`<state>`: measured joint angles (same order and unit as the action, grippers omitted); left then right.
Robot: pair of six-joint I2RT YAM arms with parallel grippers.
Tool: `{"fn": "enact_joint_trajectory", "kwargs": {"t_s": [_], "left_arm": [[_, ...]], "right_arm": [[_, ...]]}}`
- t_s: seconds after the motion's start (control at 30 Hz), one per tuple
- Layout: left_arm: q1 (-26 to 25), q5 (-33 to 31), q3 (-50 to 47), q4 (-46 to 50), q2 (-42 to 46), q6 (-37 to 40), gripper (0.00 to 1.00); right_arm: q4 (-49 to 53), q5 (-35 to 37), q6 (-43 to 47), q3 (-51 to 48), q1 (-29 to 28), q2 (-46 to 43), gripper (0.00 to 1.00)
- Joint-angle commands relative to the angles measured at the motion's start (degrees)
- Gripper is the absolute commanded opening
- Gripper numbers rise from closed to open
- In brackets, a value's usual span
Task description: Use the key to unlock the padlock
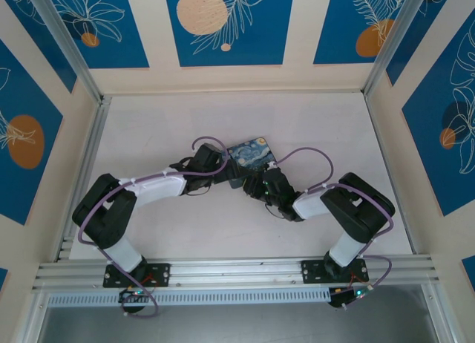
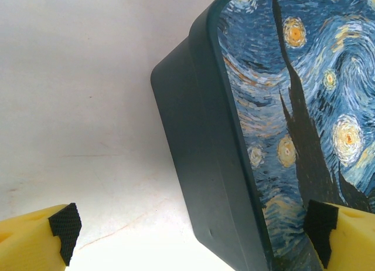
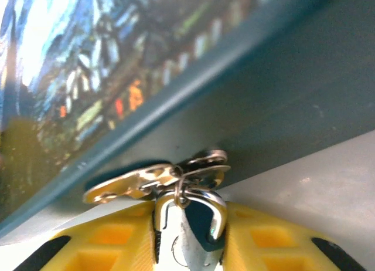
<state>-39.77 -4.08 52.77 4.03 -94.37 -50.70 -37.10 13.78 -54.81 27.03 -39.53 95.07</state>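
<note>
My right gripper (image 3: 190,224) is shut on the small silvery padlock (image 3: 183,243), and its shackle sticks up between the yellow fingers. The shackle passes through the brassy metal hasp (image 3: 126,185), which is fixed to the dark side of the painted box (image 3: 275,89), with another part of the latch beside it. My left gripper (image 2: 192,233) is open and straddles a corner of the box (image 2: 205,165); its right pad (image 2: 319,229) is over the starry lid and its left pad (image 2: 64,229) is well clear over the table. From above, both grippers meet at the box's (image 1: 252,153) near edge.
The box sits mid-table on the white tabletop (image 1: 171,232), tilted in both wrist views. Purple cables loop over both arms. Panelled walls and metal rails (image 1: 237,272) enclose the table, with free surface on all sides of the box.
</note>
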Motion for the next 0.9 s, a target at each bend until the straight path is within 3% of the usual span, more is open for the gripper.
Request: {"fn": "enact_joint_trajectory", "kwargs": {"t_s": [0.0, 0.3, 0.5, 0.67, 0.77, 0.87], "left_arm": [[-0.48, 0.82, -2.57, 9.36, -3.94, 0.73, 1.0], [-0.45, 0.91, -2.16, 9.63, -4.16, 0.71, 1.0], [-0.42, 0.82, -1.97, 9.87, -4.17, 0.81, 1.0], [-0.46, 0.79, -1.83, 10.07, -4.29, 0.79, 1.0], [-0.48, 0.68, -1.8, 10.19, -4.45, 0.69, 1.0], [-0.48, 0.59, -2.05, 10.26, -4.64, 0.48, 1.0]], "right_arm": [[5.1, 1.73, 0.02, -2.11, -0.2, 3.11, 0.31], [3.25, -0.63, 3.33, -4.2, -0.53, 2.16, 0.31], [6.06, 0.1, 5.41, -3.69, -1.33, 1.62, 0.2], [6.47, 0.37, 5.55, -3.7, -1.41, 1.72, 0.17], [6.45, 0.08, 5.51, -3.78, -1.42, 1.49, 0.02], [6.26, 0.01, 5.16, -4.13, -1.43, 1.07, 0.0]]}}
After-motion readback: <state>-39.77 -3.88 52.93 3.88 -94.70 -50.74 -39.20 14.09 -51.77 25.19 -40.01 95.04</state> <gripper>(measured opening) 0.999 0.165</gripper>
